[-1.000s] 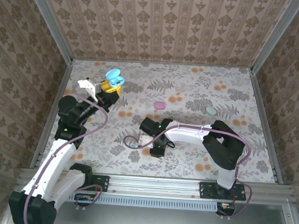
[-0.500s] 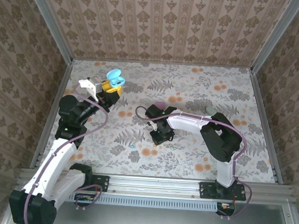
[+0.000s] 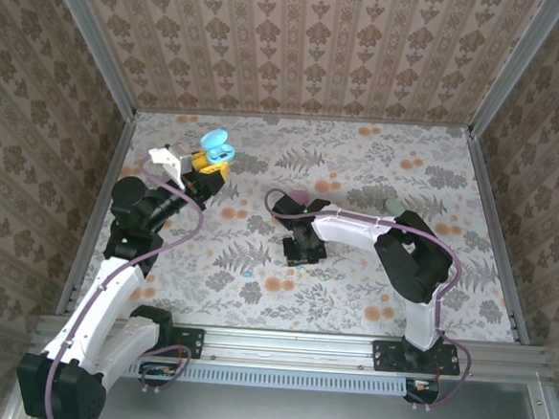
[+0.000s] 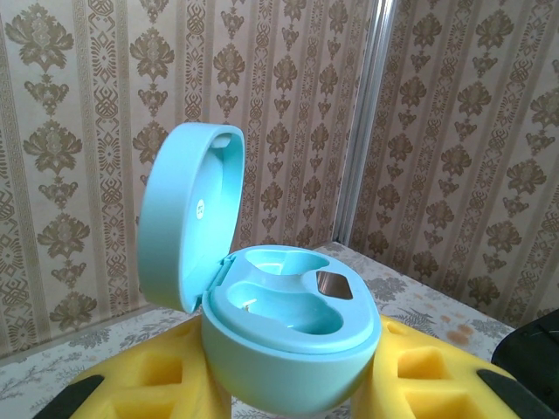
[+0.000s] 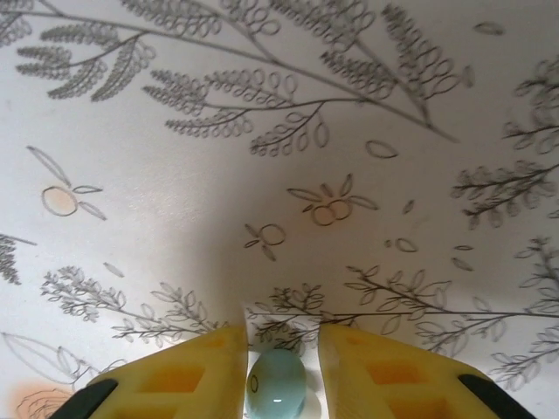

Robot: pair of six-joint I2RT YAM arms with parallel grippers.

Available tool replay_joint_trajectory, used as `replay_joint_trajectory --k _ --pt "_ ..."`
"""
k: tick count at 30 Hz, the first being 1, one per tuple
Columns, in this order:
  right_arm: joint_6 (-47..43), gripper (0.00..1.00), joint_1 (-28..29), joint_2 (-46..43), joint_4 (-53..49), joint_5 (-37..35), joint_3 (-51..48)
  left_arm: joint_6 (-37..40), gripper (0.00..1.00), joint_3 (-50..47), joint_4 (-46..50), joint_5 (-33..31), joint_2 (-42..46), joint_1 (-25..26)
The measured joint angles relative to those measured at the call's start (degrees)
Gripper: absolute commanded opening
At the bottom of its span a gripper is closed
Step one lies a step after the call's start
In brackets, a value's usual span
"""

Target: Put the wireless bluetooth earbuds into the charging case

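My left gripper [image 3: 206,166] is at the far left of the mat, shut on the light-blue charging case [image 3: 214,147]. In the left wrist view the case [image 4: 288,340] sits upright between the yellow fingers [image 4: 437,375], with its lid swung open and both wells bare. My right gripper [image 3: 300,252] points down at the mat's middle. In the right wrist view its jaws [image 5: 281,349] stand slightly apart around a pale blue earbud [image 5: 276,386]. The bud leans on the left finger, with a gap to the right one. Another small teal earbud [image 3: 247,275] lies on the mat, left of the right gripper.
A pink closed case [image 3: 298,196] lies just behind the right gripper, and a mint one [image 3: 393,207] lies further right. Patterned walls enclose the floral mat [image 3: 359,167] on three sides. A metal rail [image 3: 289,344] runs along the near edge.
My right gripper has moved away from the near edge. Its jaws have parted a little. The left arm and case have not moved.
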State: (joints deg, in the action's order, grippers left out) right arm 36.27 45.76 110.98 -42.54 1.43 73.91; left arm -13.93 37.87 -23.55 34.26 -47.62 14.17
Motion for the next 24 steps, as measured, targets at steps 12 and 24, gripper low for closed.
replay_joint_trajectory --k 12,24 --pt "1.53 0.32 -0.13 0.76 -1.88 -1.25 1.07 0.0 0.28 0.0 0.0 0.0 0.0 0.04" --pt "9.77 0.33 0.42 0.74 -1.86 -1.31 1.05 0.0 0.28 0.0 0.0 0.0 0.0 0.09"
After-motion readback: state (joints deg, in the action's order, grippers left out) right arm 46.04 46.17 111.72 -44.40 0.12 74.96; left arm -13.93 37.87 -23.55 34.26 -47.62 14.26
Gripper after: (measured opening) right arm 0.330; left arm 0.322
